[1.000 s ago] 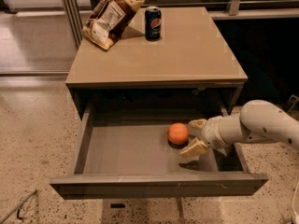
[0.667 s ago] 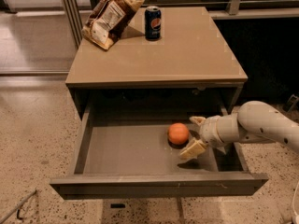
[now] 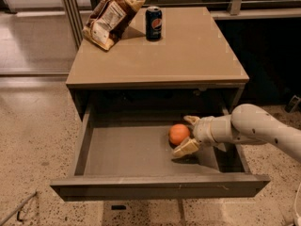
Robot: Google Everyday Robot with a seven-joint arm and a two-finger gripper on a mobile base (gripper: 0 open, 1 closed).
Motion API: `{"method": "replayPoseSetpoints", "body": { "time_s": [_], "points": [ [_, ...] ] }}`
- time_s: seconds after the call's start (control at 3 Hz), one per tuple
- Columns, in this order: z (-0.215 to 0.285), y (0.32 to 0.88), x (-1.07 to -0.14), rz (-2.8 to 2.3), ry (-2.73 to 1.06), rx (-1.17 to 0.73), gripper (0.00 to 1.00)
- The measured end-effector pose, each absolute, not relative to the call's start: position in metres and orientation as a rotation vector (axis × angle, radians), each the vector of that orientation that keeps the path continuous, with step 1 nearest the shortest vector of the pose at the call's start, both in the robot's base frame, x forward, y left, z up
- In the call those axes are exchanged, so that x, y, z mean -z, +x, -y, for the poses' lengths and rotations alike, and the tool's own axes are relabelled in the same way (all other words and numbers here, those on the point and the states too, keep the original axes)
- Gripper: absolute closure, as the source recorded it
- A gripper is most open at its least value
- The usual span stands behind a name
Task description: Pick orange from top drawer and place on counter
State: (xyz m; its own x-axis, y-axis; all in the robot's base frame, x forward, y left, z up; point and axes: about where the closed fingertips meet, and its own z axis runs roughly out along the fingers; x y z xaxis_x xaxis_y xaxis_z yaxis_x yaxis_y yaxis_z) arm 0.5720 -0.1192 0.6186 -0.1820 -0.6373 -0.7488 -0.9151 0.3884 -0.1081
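Observation:
The orange (image 3: 178, 133) lies on the grey bottom of the open top drawer (image 3: 127, 154), right of its middle. My gripper (image 3: 186, 134) reaches in from the right, inside the drawer. Its fingers are open, one behind the orange and one in front of it, with the orange between them at their tips. I cannot tell whether they touch it. The beige counter (image 3: 188, 51) tops the cabinet above the drawer.
A brown snack bag (image 3: 110, 15) and a dark soda can (image 3: 154, 23) stand at the counter's back. My white arm (image 3: 263, 131) crosses the drawer's right wall. The drawer's front panel (image 3: 160, 186) juts out toward me. Speckled floor lies left.
The gripper has slid a little left, so its fingers now straddle the orange more closely. The orange has stayed in place.

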Motion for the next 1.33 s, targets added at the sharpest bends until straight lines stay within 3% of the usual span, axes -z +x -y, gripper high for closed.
{"method": "replayPoseSetpoints", "body": {
  "time_s": [1.33],
  "points": [
    [0.114, 0.566, -0.639, -1.886, -1.372, -0.522, 1.0]
  ]
}}
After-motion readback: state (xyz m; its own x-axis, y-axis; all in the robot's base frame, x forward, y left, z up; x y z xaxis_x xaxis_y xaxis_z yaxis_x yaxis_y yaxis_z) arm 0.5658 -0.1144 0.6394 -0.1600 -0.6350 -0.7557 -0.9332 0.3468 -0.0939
